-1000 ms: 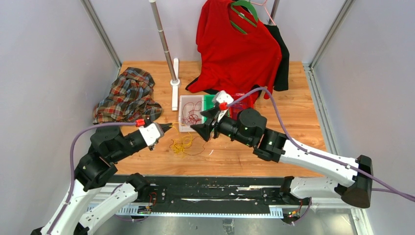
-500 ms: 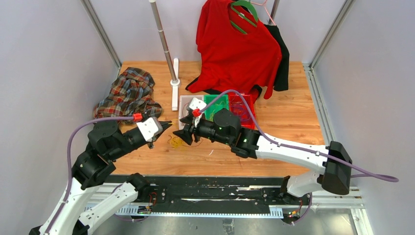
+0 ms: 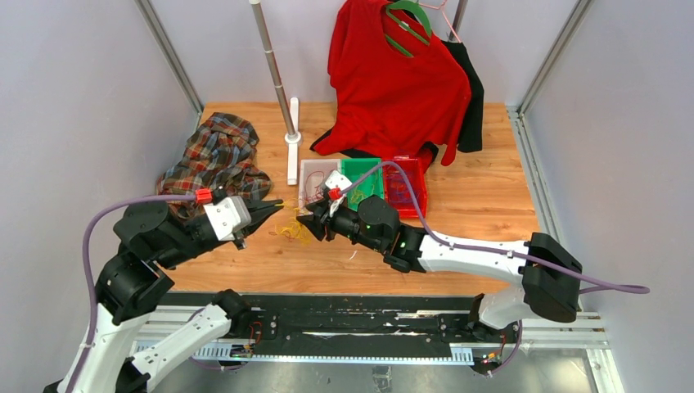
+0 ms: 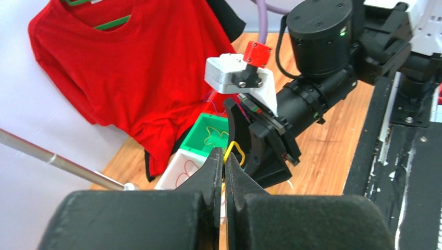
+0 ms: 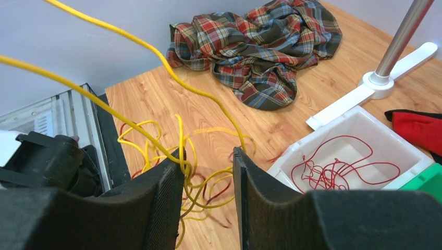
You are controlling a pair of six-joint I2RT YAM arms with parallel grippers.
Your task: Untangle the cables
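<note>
High above the table, the left gripper (image 4: 224, 156) pinches a yellow strand (image 4: 234, 143) between fingers pressed fully together. Just beside it and facing it, the right gripper (image 5: 208, 156) holds its jaws partly apart, straddling taut yellow lines without clamping them. Those lines rise from the cables (image 5: 198, 187), a loose yellow and dark-red clump hanging in the air between the two arms. Behind the clump sits a white tray (image 5: 318, 138) holding red wires, with a green tray (image 3: 360, 170) and a red tray (image 3: 407, 184) alongside. Farther left lies a crumpled plaid shirt (image 3: 214, 160). A red T-shirt (image 3: 393, 82) hangs at the back.
</note>
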